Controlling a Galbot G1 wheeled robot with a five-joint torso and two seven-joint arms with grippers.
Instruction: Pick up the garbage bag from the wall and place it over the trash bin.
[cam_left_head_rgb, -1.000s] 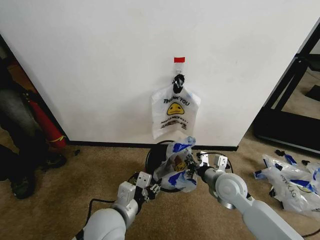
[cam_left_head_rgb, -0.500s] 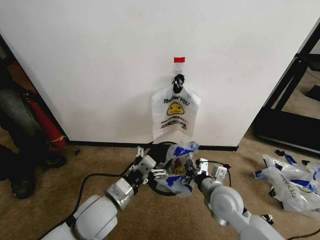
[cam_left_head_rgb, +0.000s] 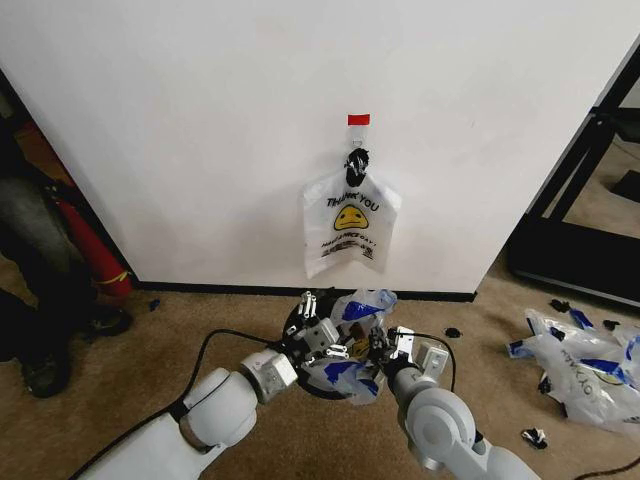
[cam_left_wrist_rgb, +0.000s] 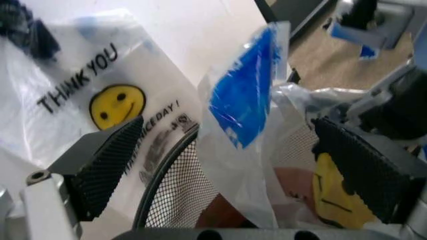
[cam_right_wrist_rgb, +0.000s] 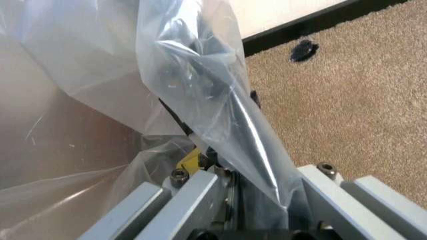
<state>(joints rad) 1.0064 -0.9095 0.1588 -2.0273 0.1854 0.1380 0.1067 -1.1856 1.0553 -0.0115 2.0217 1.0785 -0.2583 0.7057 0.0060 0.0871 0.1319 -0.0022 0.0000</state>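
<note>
Crowding bin rim (cam_left_head_rgb: 296, 322): bag (cam_left_head_rgb: 352, 345), both grippers.

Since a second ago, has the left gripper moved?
Yes. The left gripper has gone forward and rightward, toward the wall, now at the trash bin against the garbage bag.

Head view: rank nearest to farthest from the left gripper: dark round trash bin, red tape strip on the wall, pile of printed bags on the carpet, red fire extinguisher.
1. Dark round trash bin: right under the left gripper.
2. Red tape strip: high on the white wall, above the hook.
3. Red fire extinguisher, far left, and pile of printed bags, far right: too close to call.
</note>
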